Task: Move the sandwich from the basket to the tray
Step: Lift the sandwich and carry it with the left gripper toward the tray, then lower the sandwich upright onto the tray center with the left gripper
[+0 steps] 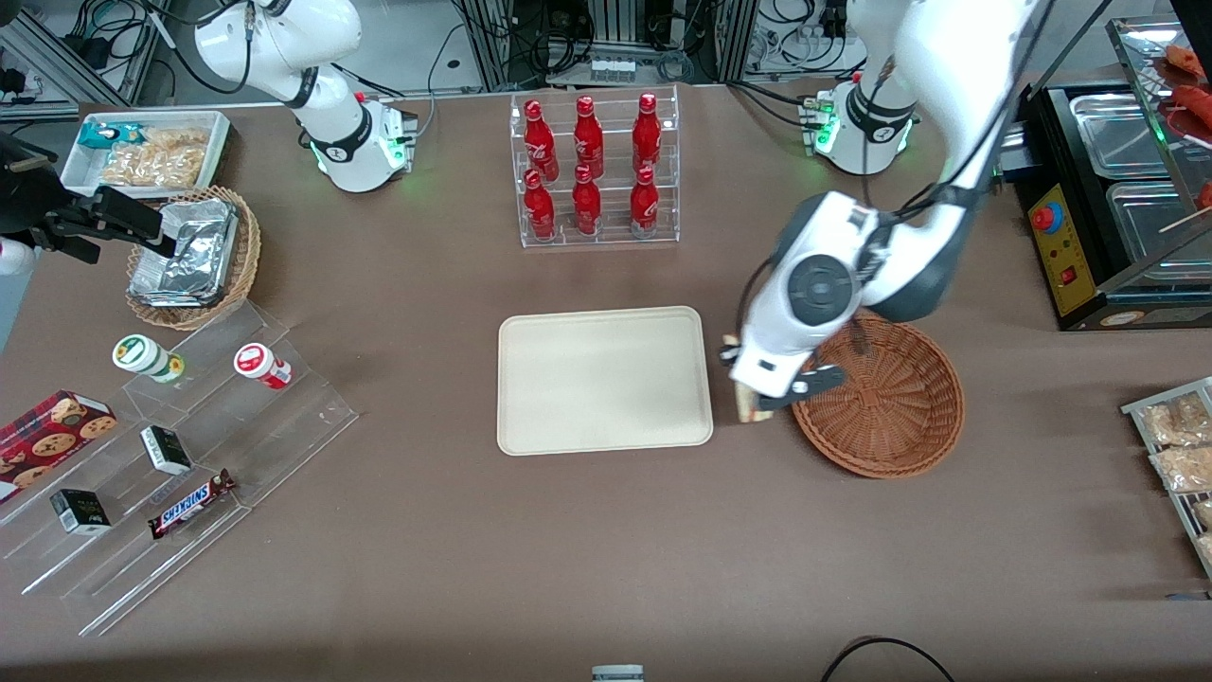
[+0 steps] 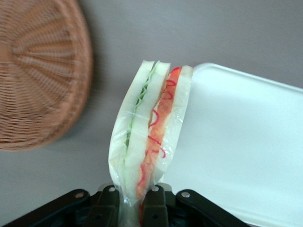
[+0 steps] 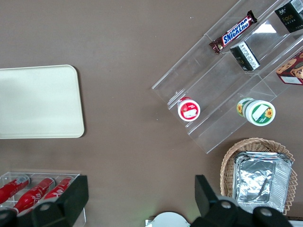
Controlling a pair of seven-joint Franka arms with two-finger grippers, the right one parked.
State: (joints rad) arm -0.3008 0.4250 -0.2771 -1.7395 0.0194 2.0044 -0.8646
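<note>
Pick done: gripper (image 2: 131,204) clamps sandwich (image 2: 150,127) by one end, hanging over bare table btwn basket (image 1: 895,398) and tray (image 1: 606,379), just beside tray's rim. Basket looks empty now. Left to do: shift over tray, lower, release.

I see my gripper (image 1: 757,403) clamped on the sandwich (image 2: 149,137) above the bare strip of desk (image 1: 606,549) between the basket (image 1: 885,398) and the tray (image 1: 604,379), whose whole flat surface lies open, with the bottle rack (image 1: 595,170) well apart.
</note>
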